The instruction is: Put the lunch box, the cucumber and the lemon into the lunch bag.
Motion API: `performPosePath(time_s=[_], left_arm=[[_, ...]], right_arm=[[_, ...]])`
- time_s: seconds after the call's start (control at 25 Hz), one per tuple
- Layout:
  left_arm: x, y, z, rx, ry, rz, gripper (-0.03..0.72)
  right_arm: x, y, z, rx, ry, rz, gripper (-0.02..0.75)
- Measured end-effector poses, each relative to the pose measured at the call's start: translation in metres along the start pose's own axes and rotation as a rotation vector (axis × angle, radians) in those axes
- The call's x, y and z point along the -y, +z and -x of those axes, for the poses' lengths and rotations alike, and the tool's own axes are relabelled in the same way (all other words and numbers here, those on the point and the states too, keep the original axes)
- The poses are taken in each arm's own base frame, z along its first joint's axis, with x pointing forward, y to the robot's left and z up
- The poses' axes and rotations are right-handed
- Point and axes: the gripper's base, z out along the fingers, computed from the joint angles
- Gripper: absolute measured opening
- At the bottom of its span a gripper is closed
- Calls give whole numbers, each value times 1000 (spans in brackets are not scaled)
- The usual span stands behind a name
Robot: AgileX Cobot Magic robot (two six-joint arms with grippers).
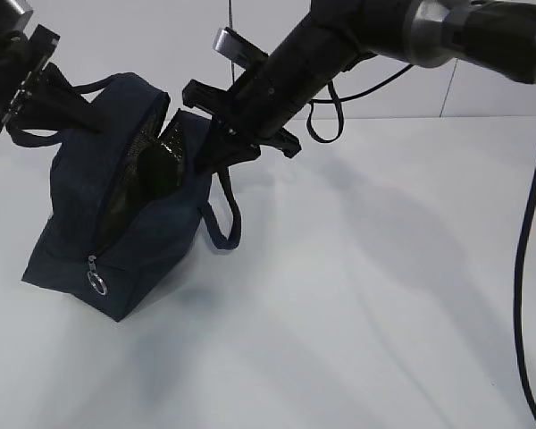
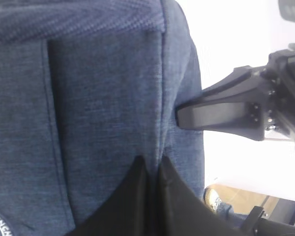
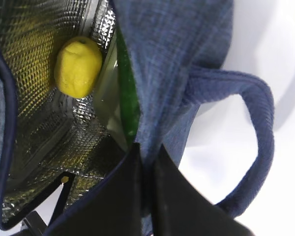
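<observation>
Lunch bag [image 1: 116,232] is held open, already holding lemon [image 3: 78,66] and cucumber [image 3: 128,93], lunch box unclear, while both grippers' jaws are clamping its fabric walls.

Two black arms above the bag [image 1: 116,214]

The right arm [image 1: 339,45] has a matte black forearm and looping black cables; the left gripper [image 1: 18,76] has a black bracket with screws.

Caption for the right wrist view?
Right gripper pinching the lunch bag edge; lemon and cucumber inside.
</observation>
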Motion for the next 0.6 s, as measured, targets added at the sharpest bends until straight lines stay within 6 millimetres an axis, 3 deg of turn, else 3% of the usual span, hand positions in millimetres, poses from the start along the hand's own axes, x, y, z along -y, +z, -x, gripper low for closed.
performPosePath(time_s=[0.28,0.6], left_arm=[[5,5,0,-7,6,-15,-8],[32,31,-4,-37,18,-108,-8]], right_arm=[[0,0,-2,-17,-19,-1,3],[-2,-8,-8,-74,-134,-28,3]])
